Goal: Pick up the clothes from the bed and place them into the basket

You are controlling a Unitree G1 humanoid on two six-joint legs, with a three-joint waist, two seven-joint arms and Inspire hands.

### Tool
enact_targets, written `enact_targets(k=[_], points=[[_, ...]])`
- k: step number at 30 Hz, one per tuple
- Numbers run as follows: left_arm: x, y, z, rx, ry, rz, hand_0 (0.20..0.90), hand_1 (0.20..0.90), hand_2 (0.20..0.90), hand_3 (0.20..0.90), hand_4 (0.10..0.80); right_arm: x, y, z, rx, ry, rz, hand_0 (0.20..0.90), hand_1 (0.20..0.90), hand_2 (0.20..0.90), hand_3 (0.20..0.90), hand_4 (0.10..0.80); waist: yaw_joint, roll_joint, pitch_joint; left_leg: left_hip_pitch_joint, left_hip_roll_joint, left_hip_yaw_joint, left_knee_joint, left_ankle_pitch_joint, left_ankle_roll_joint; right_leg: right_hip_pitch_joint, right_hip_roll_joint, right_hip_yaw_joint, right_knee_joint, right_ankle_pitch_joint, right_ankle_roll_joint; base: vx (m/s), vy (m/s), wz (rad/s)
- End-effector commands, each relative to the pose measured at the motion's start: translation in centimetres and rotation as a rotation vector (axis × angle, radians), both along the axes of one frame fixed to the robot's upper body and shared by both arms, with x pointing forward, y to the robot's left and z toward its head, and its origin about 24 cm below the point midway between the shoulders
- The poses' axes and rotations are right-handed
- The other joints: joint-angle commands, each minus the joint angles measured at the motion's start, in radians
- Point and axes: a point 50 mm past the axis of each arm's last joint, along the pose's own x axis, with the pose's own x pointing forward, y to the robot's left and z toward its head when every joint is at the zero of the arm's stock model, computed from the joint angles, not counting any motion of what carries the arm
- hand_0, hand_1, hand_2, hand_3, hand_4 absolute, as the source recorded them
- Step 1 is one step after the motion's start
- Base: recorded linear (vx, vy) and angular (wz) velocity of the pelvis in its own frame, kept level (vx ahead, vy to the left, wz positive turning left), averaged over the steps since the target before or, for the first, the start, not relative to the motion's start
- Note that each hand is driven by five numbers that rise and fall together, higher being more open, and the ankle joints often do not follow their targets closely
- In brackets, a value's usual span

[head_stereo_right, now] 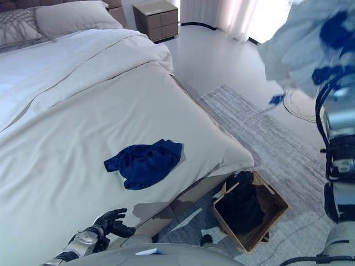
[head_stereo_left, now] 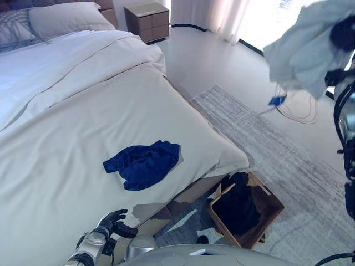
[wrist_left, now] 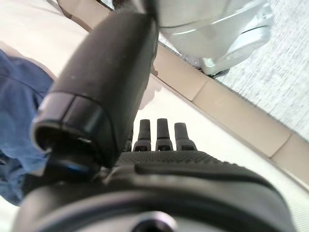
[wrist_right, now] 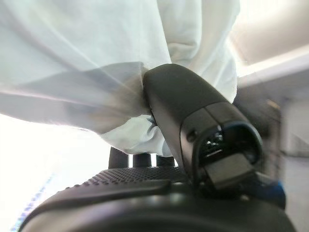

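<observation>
A dark blue garment [head_stereo_left: 143, 164] lies crumpled on the white bed [head_stereo_left: 66, 127] near its foot edge. My right hand [head_stereo_left: 344, 33] is raised high at the upper right, shut on a pale white garment [head_stereo_left: 305, 50] that hangs from it; the right wrist view shows the cloth [wrist_right: 96, 72] pinched under the thumb. A brown basket [head_stereo_left: 274, 204] stands on the rug beside the bed's corner with dark clothes [head_stereo_left: 238, 206] inside. My left hand [head_stereo_left: 111, 223] rests low at the bed's near edge, fingers relaxed and empty, below the blue garment [wrist_left: 19, 96].
A grey rug [head_stereo_left: 288, 144] covers the floor right of the bed. A brown nightstand [head_stereo_left: 147, 21] stands at the back by pale curtains [head_stereo_left: 211, 16]. Pillows [head_stereo_left: 66, 19] lie at the head of the bed. A white cord [head_stereo_left: 299, 108] loops on the floor.
</observation>
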Motion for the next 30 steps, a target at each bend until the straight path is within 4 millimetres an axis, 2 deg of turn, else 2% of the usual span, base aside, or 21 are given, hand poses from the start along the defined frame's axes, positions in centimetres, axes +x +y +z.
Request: enact_targets(k=[1,5,6,8,10,13,15,17,19,20,27,28,29,30], points=[[1.5,-0.7,0.3,0.019,-0.021,-0.097,0.9,0.9,0.9,0.9,0.8,-0.4,1.1,2.9,-0.078,-0.12,0.063,0.3,0.3,0.3,0.2,0.1,0.012,0.012,-0.055,0.009,-0.027,-0.016,0.037,-0.118,0.027,-0.032,0.027,-0.046,0.057,-0.01,-0.005,-0.011,-0.142,-0.19],[1.6,-1.5,0.2,0.009,-0.033,-0.127,0.9,0.9,0.9,0.9,0.8,-0.2,0.9,-2.0,-0.041,0.031,0.031,0.3,0.3,0.3,0.2,0.1,-0.002,0.028,-0.039,0.007,-0.018,-0.009,0.038,-0.112,0.024,-0.037,0.037,-0.038,0.059,-0.011,-0.015,-0.005,-0.149,-0.13],[1.8,-1.9,0.2,0.003,-0.044,-0.144,0.9,0.9,0.9,0.9,0.8,-0.3,1.0,-3.9,-0.036,0.074,0.015,0.3,0.3,0.3,0.2,0.1,-0.007,0.04,-0.025,-0.003,-0.015,-0.011,0.042,-0.109,0.021,-0.046,0.04,-0.035,0.062,-0.013,-0.019,-0.048,-0.159,-0.11],[2.3,-2.2,0.4,0.0,-0.061,-0.16,0.9,0.9,0.9,0.9,0.8,-0.5,0.9,-5.4,-0.043,0.122,-0.001,0.3,0.3,0.3,0.2,0.1,-0.014,0.054,-0.005,-0.023,-0.01,-0.016,0.049,-0.102,0.017,-0.064,0.041,-0.035,0.069,-0.013,-0.024,-0.085,-0.142,-0.07],[2.6,-2.4,0.4,0.002,-0.068,-0.173,0.9,0.9,0.9,0.9,0.8,-0.5,1.0,-6.2,-0.058,0.156,-0.009,0.3,0.3,0.3,0.2,0.1,-0.019,0.063,0.011,-0.039,-0.007,-0.021,0.054,-0.096,0.014,-0.078,0.043,-0.034,0.073,-0.012,-0.027,-0.12,-0.117,0.01],[4.7,-3.3,1.2,-0.009,-0.143,-0.189,0.9,0.9,0.9,0.9,0.8,0.0,0.6,-6.7,-0.096,0.199,-0.046,0.3,0.3,0.3,0.2,0.1,-0.034,0.097,0.081,-0.106,-0.002,-0.038,0.072,-0.071,-0.003,-0.138,0.037,-0.035,0.094,-0.009,-0.038,-0.239,-0.094,0.06],[5.4,-3.6,1.5,-0.016,-0.171,-0.183,0.9,0.9,0.9,0.9,0.8,0.1,0.1,-6.9,-0.102,0.217,-0.069,0.3,0.3,0.3,0.2,0.1,-0.039,0.107,0.105,-0.125,-0.002,-0.042,0.081,-0.065,-0.01,-0.153,0.035,-0.036,0.099,-0.006,-0.041,-0.128,-0.049,0.12],[6.6,-4.6,2.1,-0.053,-0.243,-0.167,0.9,0.9,0.9,0.9,0.8,-0.1,-1.2,-6.9,-0.108,0.276,-0.138,0.3,0.3,0.3,0.2,0.1,-0.052,0.131,0.153,-0.168,-0.003,-0.038,0.11,-0.056,-0.025,-0.187,0.026,-0.033,0.099,0.004,-0.047,-0.158,-0.022,0.09],[7.3,-5.1,2.5,-0.068,-0.279,-0.163,0.9,0.9,0.9,0.9,0.8,-0.1,-1.6,-7.0,-0.094,0.292,-0.167,0.3,0.3,0.3,0.2,0.1,-0.056,0.141,0.173,-0.192,-0.004,-0.04,0.124,-0.053,-0.029,-0.205,0.026,-0.031,0.098,0.01,-0.05,-0.187,-0.022,0.05],[8.5,-5.8,3.3,-0.096,-0.341,-0.158,0.9,0.9,0.9,0.9,0.8,-0.1,-2.5,-7.2,-0.081,0.324,-0.224,0.3,0.3,0.3,0.2,0.1,-0.055,0.156,0.209,-0.224,-0.004,-0.041,0.138,-0.045,-0.035,-0.23,0.027,-0.03,0.091,0.022,-0.053,-0.166,-0.033,0.05],[10.2,-6.7,4.9,-0.15,-0.452,-0.177,0.9,0.9,0.9,0.9,0.8,-0.7,-4.8,-8.6,-0.068,0.428,-0.388,0.3,0.3,0.3,0.2,0.1,-0.048,0.2,0.278,-0.297,-0.004,-0.053,0.138,-0.027,-0.036,-0.302,0.044,-0.018,0.072,0.041,-0.054,-0.076,-0.031,0.04],[10.3,-6.6,5.0,-0.153,-0.456,-0.174,0.9,0.9,0.9,0.9,0.8,-0.8,-5.1,-8.9,-0.051,0.443,-0.412,0.592,0.592,0.592,0.54,0.44,-0.05,0.204,0.285,-0.307,-0.004,-0.053,0.131,-0.022,-0.036,-0.318,0.048,-0.012,0.07,0.044,-0.053,0.0,0.0,0.0],[10.3,-6.6,5.0,-0.152,-0.459,-0.177,0.9,0.9,0.9,0.9,0.8,-1.1,-5.5,-9.2,-0.027,0.45,-0.43,0.806,0.806,0.806,0.79,0.69,-0.051,0.209,0.291,-0.314,-0.004,-0.052,0.125,-0.018,-0.035,-0.33,0.051,-0.006,0.066,0.047,-0.053,-0.009,-0.01,-0.04],[10.4,-6.6,5.1,-0.149,-0.458,-0.178,0.9,0.9,0.9,0.9,0.8,-1.2,-5.7,-9.3,-0.011,0.453,-0.444,0.9,0.9,0.9,0.9,0.8,-0.052,0.213,0.296,-0.322,-0.003,-0.051,0.12,-0.015,-0.035,-0.343,0.054,-0.001,0.065,0.05,-0.053,-0.019,-0.006,-0.03]])
